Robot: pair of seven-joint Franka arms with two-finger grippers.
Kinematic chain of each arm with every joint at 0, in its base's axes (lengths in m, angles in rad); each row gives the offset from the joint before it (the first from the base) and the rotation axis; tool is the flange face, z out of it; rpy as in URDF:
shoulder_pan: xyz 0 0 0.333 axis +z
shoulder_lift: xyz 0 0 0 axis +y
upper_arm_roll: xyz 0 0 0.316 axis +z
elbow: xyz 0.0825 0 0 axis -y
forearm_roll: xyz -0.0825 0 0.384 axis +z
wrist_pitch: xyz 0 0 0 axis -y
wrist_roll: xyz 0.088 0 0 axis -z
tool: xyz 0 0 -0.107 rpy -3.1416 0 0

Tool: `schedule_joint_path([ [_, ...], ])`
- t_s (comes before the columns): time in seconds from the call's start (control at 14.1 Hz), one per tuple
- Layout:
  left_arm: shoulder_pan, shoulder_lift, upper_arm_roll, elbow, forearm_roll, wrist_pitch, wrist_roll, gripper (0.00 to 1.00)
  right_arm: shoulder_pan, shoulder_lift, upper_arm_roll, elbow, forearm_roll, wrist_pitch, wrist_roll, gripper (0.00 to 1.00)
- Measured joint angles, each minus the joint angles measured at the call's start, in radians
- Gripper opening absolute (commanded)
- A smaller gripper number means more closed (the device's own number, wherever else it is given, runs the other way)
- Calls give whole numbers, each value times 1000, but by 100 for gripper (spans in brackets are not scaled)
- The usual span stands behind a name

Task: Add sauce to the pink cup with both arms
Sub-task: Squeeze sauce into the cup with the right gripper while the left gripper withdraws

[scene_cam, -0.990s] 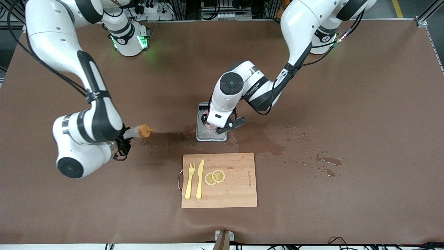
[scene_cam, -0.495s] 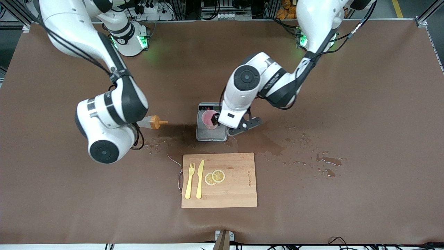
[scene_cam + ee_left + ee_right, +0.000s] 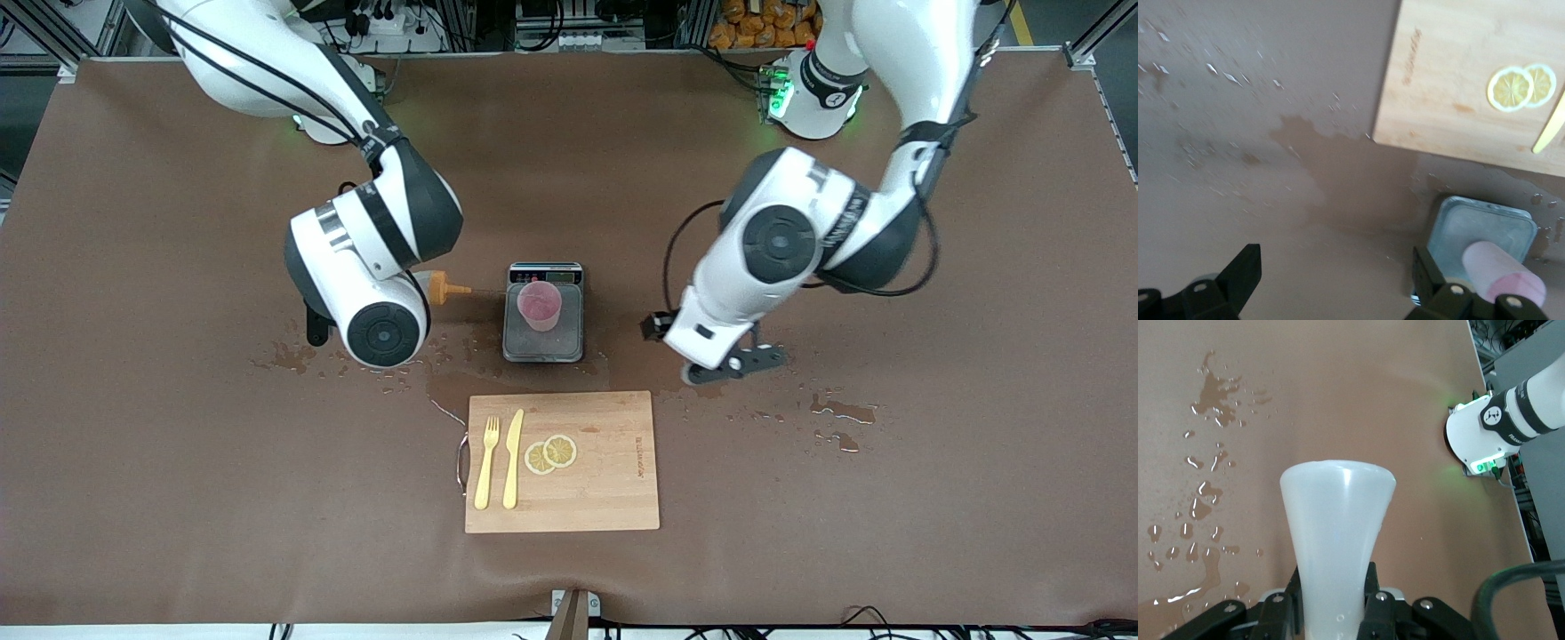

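While the pink cup [image 3: 539,306] sat alone on the grey scale [image 3: 543,342]: nothing in it that I could make out.
Right gripper [image 3: 1331,607]: clamped on one sauce bottle [image 3: 442,289], nozzle aimed toward the cup.
Left gripper [image 3: 1338,283]: spread wide, holding nothing, over wet table [image 3: 889,267].
Board [image 3: 605,480]: one fork [image 3: 485,462], one knife [image 3: 513,458], two lemon slices [image 3: 549,453].

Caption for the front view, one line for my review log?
Right gripper brings the sauce bottle beside the pink cup on the scale; open left gripper hangs over the wet table.
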Motion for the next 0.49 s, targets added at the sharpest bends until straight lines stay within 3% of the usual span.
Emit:
schedule_joint_path([
  [0.28, 108, -70, -1, -43, 0, -15, 204, 100, 67, 1, 0, 0, -38, -13, 74, 29],
  [0.49, 183, -110, -2, -98, 0, -16, 324, 100, 79, 7, -1, -1, -66, -20, 83, 22],
])
